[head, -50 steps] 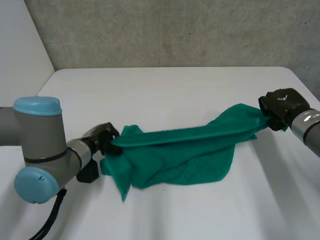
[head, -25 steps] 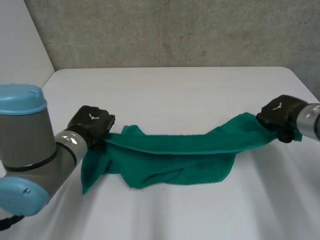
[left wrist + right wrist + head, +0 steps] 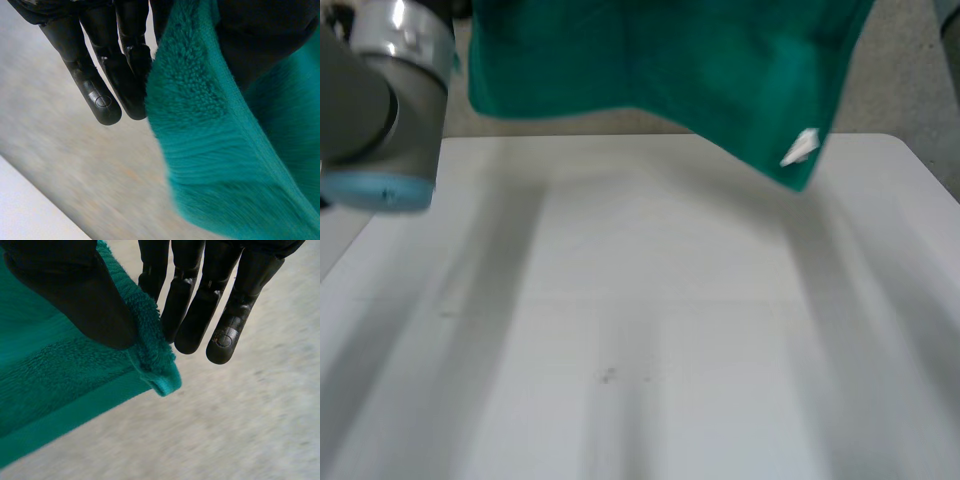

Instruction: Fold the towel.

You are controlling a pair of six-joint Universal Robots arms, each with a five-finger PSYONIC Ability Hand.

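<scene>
The green towel (image 3: 660,60) hangs spread out in the air above the far part of the white table (image 3: 640,330), with a white tag (image 3: 802,147) at its lower right corner. My left hand (image 3: 100,75) is shut on the towel (image 3: 210,150), pinching its edge between thumb and fingers. My right hand (image 3: 200,305) is shut on a corner of the towel (image 3: 60,385), with the thumb pressing the hem against the fingers. The towel's upper edge runs out of the head view.
My left arm (image 3: 380,100) with its light-blue cap stands high at the table's left side. A grey wall (image 3: 910,90) rises behind the table's far edge.
Both hands have lifted the towel off the table and raised it high. It was stretched low between them and now hangs in the air. The left arm has swung upward.
</scene>
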